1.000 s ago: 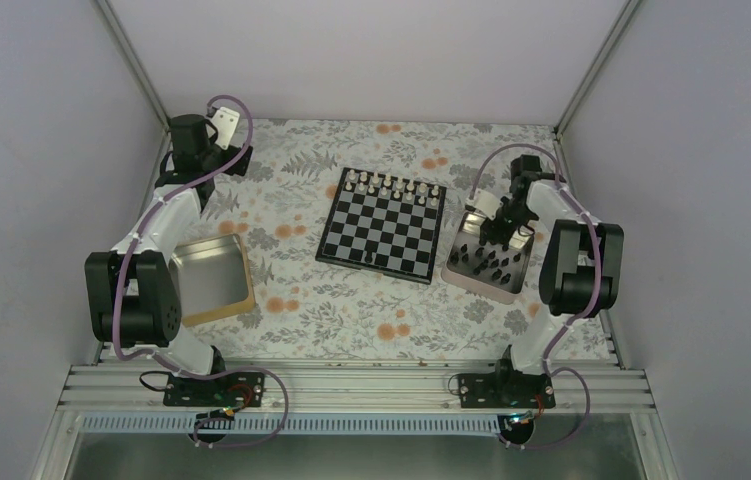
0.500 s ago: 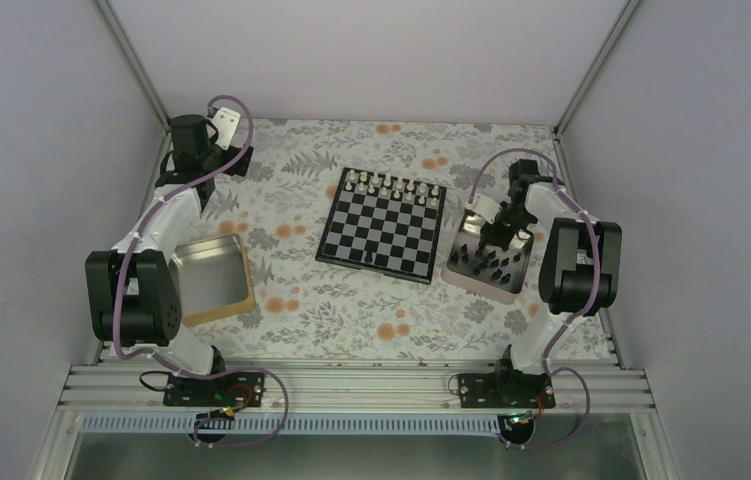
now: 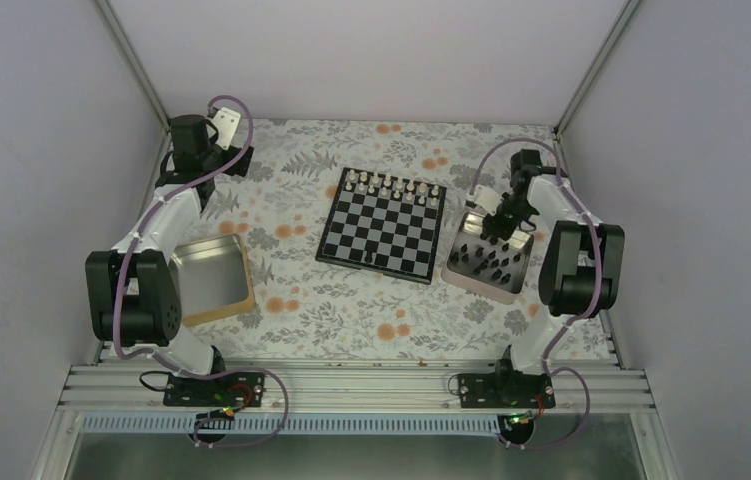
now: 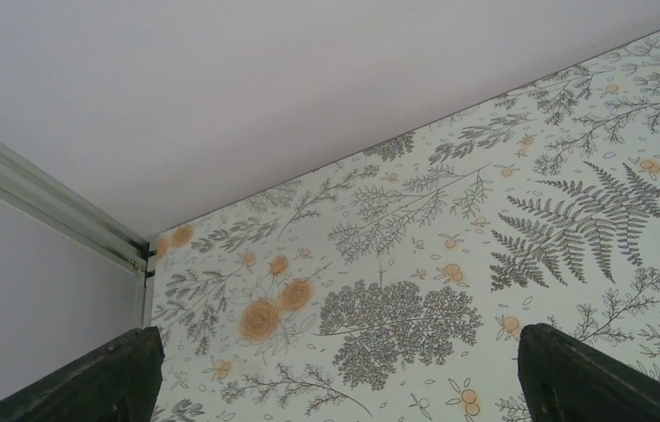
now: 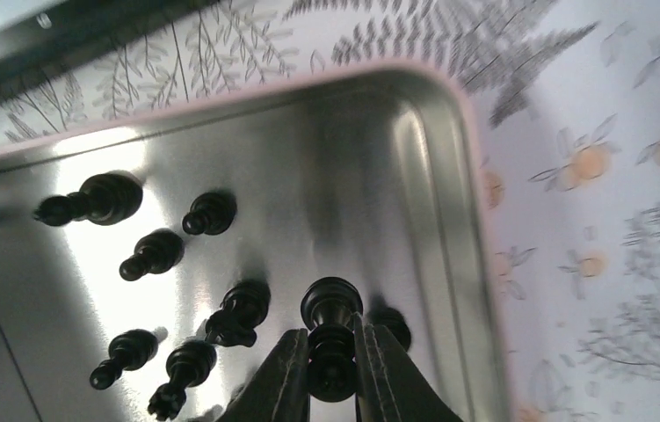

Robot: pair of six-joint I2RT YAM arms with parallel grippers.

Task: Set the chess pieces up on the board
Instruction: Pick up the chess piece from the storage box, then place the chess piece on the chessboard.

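Left hand [image 4: 335,378] is spread wide and empty, parked over the far-left corner of the desk [image 3: 291,290], well apart from everything. The gold-rimmed tin [image 3: 209,275] sits near-left with nothing in it.

The board [image 3: 381,235] is at the centre, turned slightly, black and silvery checks. Pale pieces [image 3: 391,184] line its far edge. Near rows look mostly bare, too small to tell for sure.

The silver tin [image 5: 431,176] is just right of the board. The black pieces [image 3: 489,262] stand loose inside it, small, glossy, round-headed, all upright.

Right hand [image 5: 332,352] is over the tin's far end, pinching one black piece [image 5: 331,303] by the stem, base poking out past the fingertips.

Judged step: lift-out. Go straight up first, since other pieces lie close to the held one and could get dragged. Keep the pinch firm; the stem looks thin and slick. Then carry it left to a near-row square and lower it upright before letting go.
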